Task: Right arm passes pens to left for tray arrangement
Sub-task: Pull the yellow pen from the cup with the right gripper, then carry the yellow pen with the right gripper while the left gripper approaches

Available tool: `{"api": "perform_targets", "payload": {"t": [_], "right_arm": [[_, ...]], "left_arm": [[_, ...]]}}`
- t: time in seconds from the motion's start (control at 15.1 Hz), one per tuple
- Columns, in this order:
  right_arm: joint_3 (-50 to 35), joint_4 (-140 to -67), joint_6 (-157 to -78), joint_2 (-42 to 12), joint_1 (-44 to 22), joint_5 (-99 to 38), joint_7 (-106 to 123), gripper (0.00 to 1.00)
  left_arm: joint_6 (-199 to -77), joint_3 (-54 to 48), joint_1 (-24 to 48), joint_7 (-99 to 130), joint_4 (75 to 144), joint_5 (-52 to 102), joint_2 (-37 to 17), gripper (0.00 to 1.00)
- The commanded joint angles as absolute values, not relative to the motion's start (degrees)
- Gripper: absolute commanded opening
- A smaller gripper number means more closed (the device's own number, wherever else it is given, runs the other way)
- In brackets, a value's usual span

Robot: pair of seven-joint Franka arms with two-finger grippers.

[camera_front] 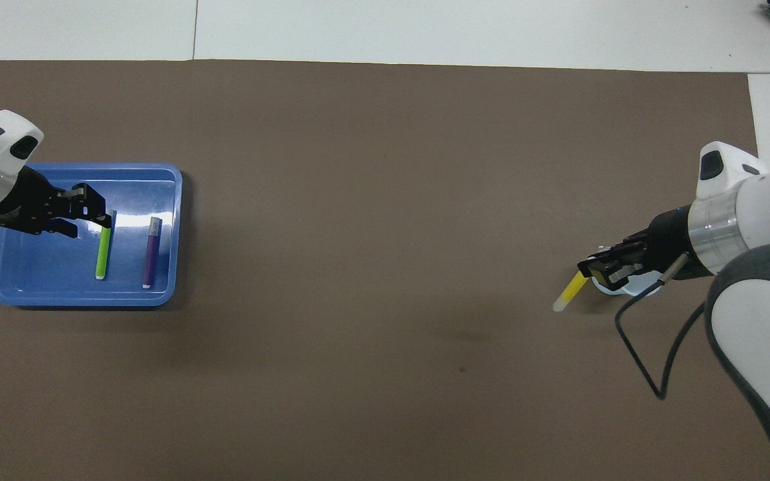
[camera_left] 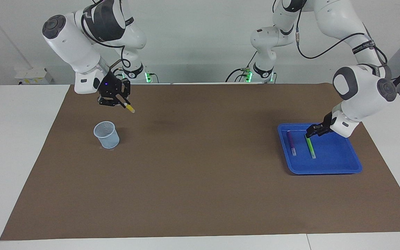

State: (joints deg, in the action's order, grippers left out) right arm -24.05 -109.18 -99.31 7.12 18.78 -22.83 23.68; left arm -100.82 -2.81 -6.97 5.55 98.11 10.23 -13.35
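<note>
The yellow pen (camera_left: 129,108) is gripped by the raised right claw (camera_left: 115,101) above the mesh cup (camera_left: 106,134). The left claw (camera_left: 311,132) is held open over the tray (camera_left: 339,163), where green (camera_left: 310,147) and purple (camera_left: 291,142) pens are laid.

The right gripper (camera_left: 122,103), at the facing view's upper left, hangs raised with fingers clamped shut, wrist angled downward. The left gripper (camera_left: 310,132), at that view's right, is raised, fingers parted.
</note>
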Motion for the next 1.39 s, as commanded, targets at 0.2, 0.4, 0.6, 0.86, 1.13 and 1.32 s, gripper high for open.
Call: {"api": "perform_targets", "payload": {"t": [0.2, 0.4, 0.6, 0.86, 1.13, 1.32], "right_arm": [[-24.3, -109.9, -108.4, 8.4, 9.2, -30.9, -6.7, 0.00], [-24.3, -112.0, -117.6, 8.6, 4.9, -35.3, -18.9, 0.00], [-24.3, -115.0, -128.3, 9.5, 0.5, -35.4, -30.4, 0.00], [-24.3, -119.9, -143.3, 10.4, -6.7, -35.4, -44.7, 0.00], [-24.3, -121.5, -148.3, 10.5, -10.7, -35.4, -49.0, 0.00], [-24.3, -123.7, -151.9, 10.5, -12.7, -35.4, -48.9, 0.00]], "left_arm": [[-92.2, -4.3, -6.6, 29.7, 96.8, 24.4, -8.4, 0.74], [-90.8, -4.6, -6.6, 44.2, 96.9, 33.4, -6.3, 0.74], [-90.9, -6.4, -6.5, 56.9, 97.6, 37.5, -4.1, 0.74], [-90.9, -7.6, -4.5, 66.8, 98.7, 42.1, -3.2, 0.75], [-92.9, -7.5, -2.0, 71.8, 102.5, 47.2, -1.1, 0.75], [-96.8, -7.5, 1.3, 74.4, 106.5, 48.2, 1.1, 0.80]]}}
